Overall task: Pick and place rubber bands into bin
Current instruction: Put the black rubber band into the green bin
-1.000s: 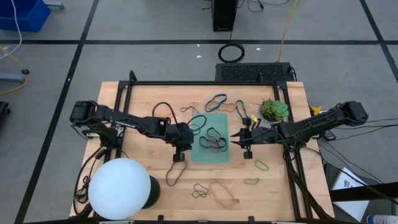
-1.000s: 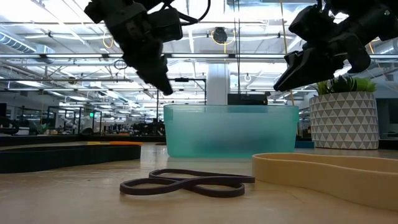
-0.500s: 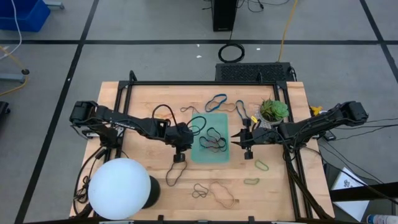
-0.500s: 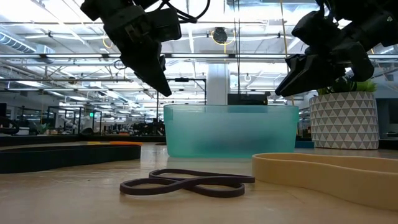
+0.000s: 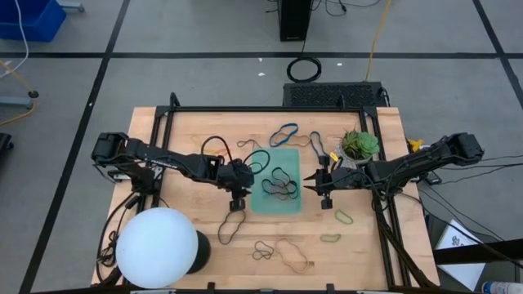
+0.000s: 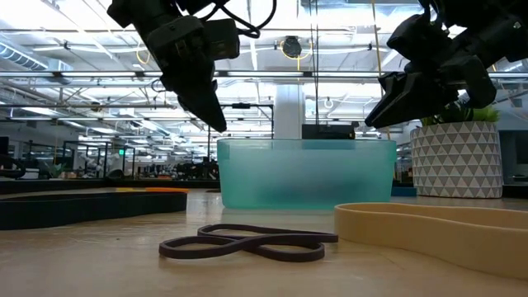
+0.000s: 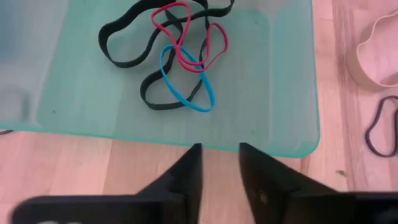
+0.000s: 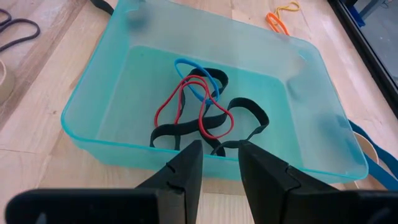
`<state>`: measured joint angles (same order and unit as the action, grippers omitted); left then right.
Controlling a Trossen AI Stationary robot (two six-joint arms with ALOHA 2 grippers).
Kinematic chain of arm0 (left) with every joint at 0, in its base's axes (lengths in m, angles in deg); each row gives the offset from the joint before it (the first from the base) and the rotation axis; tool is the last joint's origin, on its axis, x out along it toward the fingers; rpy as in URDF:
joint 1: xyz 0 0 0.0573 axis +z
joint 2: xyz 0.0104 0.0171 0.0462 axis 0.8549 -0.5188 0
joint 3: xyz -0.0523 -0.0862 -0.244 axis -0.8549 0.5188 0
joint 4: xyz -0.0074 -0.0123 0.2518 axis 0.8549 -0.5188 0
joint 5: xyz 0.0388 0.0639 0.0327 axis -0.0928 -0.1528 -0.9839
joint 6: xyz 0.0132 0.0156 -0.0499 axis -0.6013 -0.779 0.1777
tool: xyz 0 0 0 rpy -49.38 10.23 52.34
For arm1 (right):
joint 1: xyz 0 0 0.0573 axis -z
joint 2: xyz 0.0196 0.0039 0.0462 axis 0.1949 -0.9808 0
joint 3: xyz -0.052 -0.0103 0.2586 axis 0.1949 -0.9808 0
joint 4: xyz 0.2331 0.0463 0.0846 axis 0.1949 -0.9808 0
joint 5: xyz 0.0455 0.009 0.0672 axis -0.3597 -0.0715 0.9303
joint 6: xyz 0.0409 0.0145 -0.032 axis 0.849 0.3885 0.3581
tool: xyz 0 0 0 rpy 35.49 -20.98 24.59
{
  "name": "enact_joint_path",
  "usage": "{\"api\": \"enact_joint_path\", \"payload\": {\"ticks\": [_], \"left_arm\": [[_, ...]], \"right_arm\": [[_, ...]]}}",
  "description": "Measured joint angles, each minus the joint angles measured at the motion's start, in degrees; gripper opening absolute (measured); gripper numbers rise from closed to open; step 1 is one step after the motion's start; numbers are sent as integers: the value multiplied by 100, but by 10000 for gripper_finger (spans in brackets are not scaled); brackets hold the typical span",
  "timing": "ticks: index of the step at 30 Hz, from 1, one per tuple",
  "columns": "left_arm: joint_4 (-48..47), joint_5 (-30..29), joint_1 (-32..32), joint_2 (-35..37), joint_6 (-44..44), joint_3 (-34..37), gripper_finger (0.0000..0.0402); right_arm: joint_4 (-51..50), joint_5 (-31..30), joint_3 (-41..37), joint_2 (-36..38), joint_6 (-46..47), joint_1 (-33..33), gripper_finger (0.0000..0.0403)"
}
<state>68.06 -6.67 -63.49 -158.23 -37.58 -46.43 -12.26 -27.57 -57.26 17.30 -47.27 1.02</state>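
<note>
Bands [image 5: 283,252] litter wooden tabletop [image 5: 188,126] — both grippers [image 7: 219,163] [image 8: 217,159] parted, empty, flanking teal bin [image 5: 292,157].

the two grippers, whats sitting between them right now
The high view shows the bin lying between the left gripper and the right gripper. The wrist views show black, red and blue rubber bands inside it.
</note>
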Motion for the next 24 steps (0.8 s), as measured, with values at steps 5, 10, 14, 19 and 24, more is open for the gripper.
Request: {"api": "enact_joint_path", "payload": {"ticks": [5,10,14,19,24], "left_arm": [[2,-134,-6,0,72,0,195],[4,243,-6,0,344,0,242],[9,510,-8,0,320,0,260],[-275,531,-27,0,251,0,264],[-865,160,-237,0,171,0,248]], "right_arm": [[0,1,0,0,0,-2,100],[-2,1,0,0,2,0,100],[-2,1,0,0,2,0,100],[-2,1,0,0,2,0,100],[-2,1,0,0,2,-1,100]]}}
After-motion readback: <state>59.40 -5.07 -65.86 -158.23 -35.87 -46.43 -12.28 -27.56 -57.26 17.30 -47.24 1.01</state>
